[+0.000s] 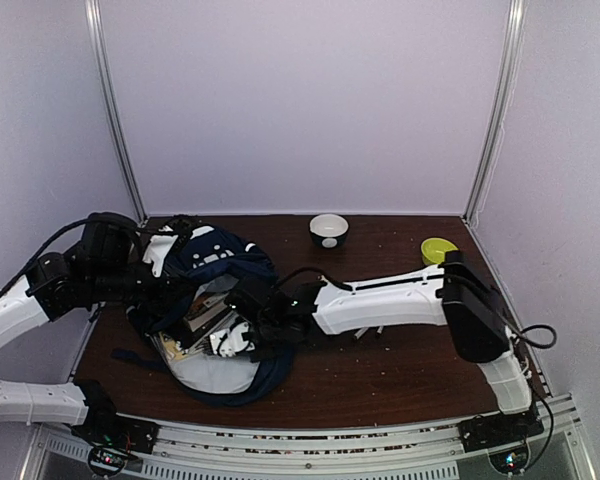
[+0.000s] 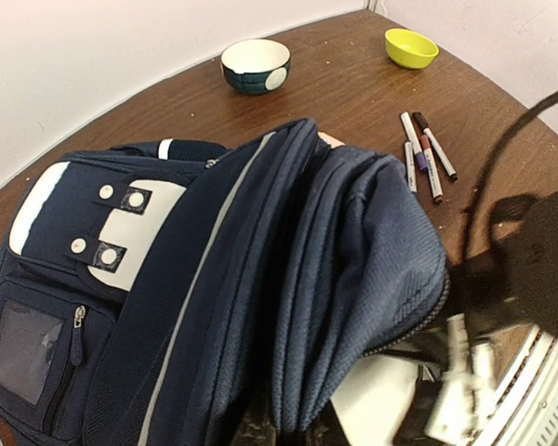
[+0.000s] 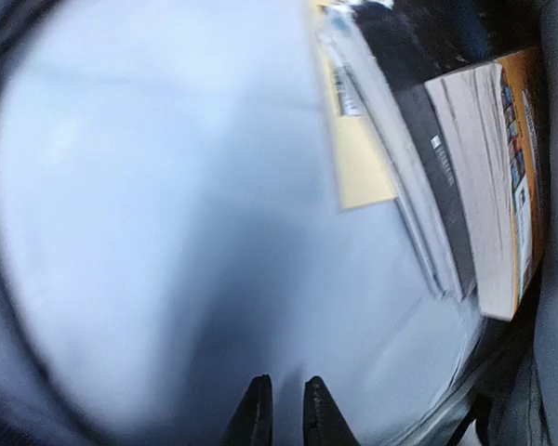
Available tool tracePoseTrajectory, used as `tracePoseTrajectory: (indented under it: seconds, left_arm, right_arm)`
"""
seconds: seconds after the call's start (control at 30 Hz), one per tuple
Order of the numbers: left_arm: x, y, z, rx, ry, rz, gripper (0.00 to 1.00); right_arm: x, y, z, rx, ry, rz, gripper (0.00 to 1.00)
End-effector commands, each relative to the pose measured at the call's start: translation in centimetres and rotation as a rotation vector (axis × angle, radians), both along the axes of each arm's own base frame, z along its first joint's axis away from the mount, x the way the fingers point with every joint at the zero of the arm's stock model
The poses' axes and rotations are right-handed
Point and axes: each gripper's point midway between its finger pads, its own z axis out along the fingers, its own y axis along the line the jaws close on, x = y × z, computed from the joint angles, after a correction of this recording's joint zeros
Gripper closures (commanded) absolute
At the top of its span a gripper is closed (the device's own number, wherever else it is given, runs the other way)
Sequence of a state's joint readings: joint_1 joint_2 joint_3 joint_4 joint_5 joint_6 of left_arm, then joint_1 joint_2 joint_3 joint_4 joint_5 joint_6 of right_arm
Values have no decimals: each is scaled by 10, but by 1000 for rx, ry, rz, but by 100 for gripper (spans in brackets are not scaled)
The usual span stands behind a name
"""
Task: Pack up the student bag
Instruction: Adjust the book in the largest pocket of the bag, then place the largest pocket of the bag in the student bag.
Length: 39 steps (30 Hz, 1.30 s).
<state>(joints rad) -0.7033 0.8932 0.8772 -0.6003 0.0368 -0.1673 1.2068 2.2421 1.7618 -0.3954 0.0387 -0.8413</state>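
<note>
Dark brown table under pale walls: from above, the student bag lies open at its left-centre. The left gripper holds the bag's fabric, and the right gripper reaches into its mouth. Left wrist view: navy bag close up, with a bowl, a yellow bowl and markers beyond. Right wrist view: light lining, books edge-on, fingertips nearly together, gripping nothing.

you've got a navy student bag with white trim, a dark bowl spotted white, a yellow-green dish and a dark brown table.
</note>
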Motion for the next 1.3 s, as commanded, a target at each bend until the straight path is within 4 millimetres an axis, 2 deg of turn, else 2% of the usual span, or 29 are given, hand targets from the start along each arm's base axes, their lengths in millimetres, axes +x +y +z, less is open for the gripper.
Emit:
tracePoseTrajectory:
  seconds: [0.0, 0.1, 0.2, 0.4, 0.47, 0.53, 0.63, 0.67, 0.73, 0.83, 1.0, 1.13, 1.17, 1.27]
  left_arm:
    - [22, -6, 29, -81, -101, 54, 100]
    - [20, -11, 20, -77, -62, 32, 100]
    - [15, -16, 4, -78, 1, 14, 100]
    - [-1, -16, -27, -69, 166, 16, 100]
    - [-11, -12, -36, -65, 246, 34, 100]
    - [-24, -8, -46, -64, 337, 52, 100]
    - [-42, 9, -64, -17, 449, 123, 100]
    - [-46, 19, -72, 17, 485, 169, 100]
    - [-60, 52, -91, 143, 572, 308, 100]
    - [-76, 90, -103, 240, 681, 502, 100]
    - [-77, 92, -103, 204, 692, 538, 100]
    - [-73, 94, -112, 230, 703, 548, 100]
    - [-70, 92, -113, 226, 698, 545, 94]
    - [-62, 83, -113, 204, 677, 505, 65]
  right_arm:
    - [-59, -52, 54, 22, 149, 144, 86]
    - [-61, -88, 61, 18, 200, 95, 85]
    - [-45, -114, 66, 73, 301, -18, 84]
    - [24, -147, 69, 209, 458, -281, 82]
    - [52, -153, 72, 275, 497, -392, 76]
    - [70, -151, 72, 316, 543, -460, 71]
    - [85, -140, 67, 368, 664, -544, 67]
    - [88, -135, 64, 384, 703, -571, 66]
    - [93, -126, 51, 385, 775, -620, 65]
    - [104, -119, 44, 395, 818, -675, 65]
    - [119, -115, 42, 434, 809, -692, 64]
    - [125, -109, 39, 439, 816, -655, 64]
    - [126, -107, 39, 435, 812, -638, 64]
    - [133, -102, 34, 426, 805, -638, 66]
